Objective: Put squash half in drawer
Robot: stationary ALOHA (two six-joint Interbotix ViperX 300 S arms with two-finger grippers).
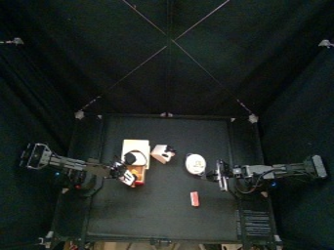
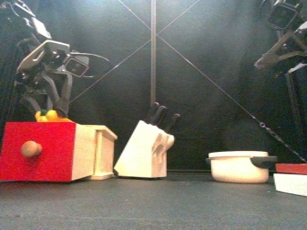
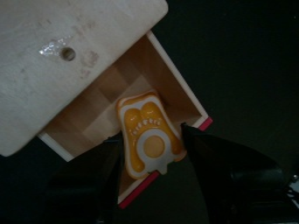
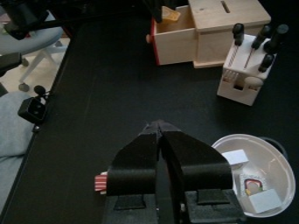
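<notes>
The squash half [image 3: 149,129], orange-yellow with its cut face showing, is held in my left gripper [image 3: 158,156] just over the open drawer [image 3: 111,109], an orange-brown tray with a red front [image 2: 36,151]. The drawer is pulled out of the cream-topped cabinet [image 3: 70,48]. In the front view the squash [image 2: 48,115] sits at the drawer's top edge with the left gripper [image 2: 48,103] above it. My right gripper [image 4: 170,144] is shut and empty, hovering over bare table near the white pot, on the right in the top view [image 1: 220,174].
A white knife block [image 2: 150,148] stands right of the cabinet. A white pot [image 4: 228,144] holding small items sits further right. A small red block [image 1: 193,198] lies near the table's front. A red-and-white box [image 2: 292,180] shows at the far right.
</notes>
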